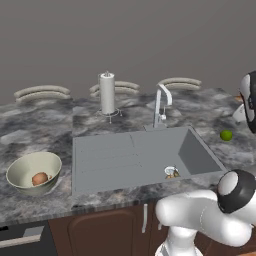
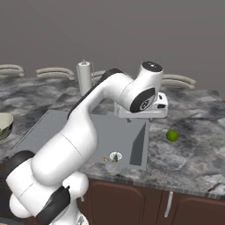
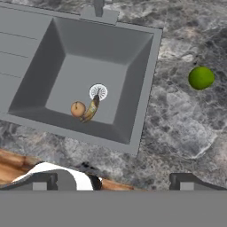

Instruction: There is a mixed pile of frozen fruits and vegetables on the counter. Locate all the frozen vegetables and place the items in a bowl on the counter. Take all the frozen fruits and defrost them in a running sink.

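1. Left base view: the wide, round, pale cream-green glazed bowl (image 1: 33, 172) stands on the dark grey marbled stone worktop (image 1: 40, 127) to the left of the sink, with the small reddish-brown oval lump (image 1: 40, 178) lying inside it. I judge that vegetable done. The small lime-green ball (image 1: 226, 135) sits on the worktop right of the matt grey rectangular sink (image 1: 140, 157), well apart from the bowl, so it is left to move. By the round metal drain ring (image 1: 171, 171) lies something small and orange-brown. No water stream is visible at the curved chrome tap (image 1: 161, 105). A white paper-towel roll on a wire stand (image 1: 107, 94) stands behind the ribbed drainboard.

2. Right base view: the smooth white arm reaches over the sink. The green ball (image 2: 172, 136) rests on the stone beside the basin's right rim. The bowl's rim (image 2: 5, 125) shows at the left edge.

3. Hand view: the hand (image 3: 114, 181) hangs high over the worktop's front edge, its jaws spread wide and empty. In the basin, near the drain ring, lie a small round orange-brown lump (image 3: 78, 108) and a longer yellowish-brown piece (image 3: 91, 110), probably both fruit, though the second is too small to name. The glossy green ball is at upper right, on mottled stone.
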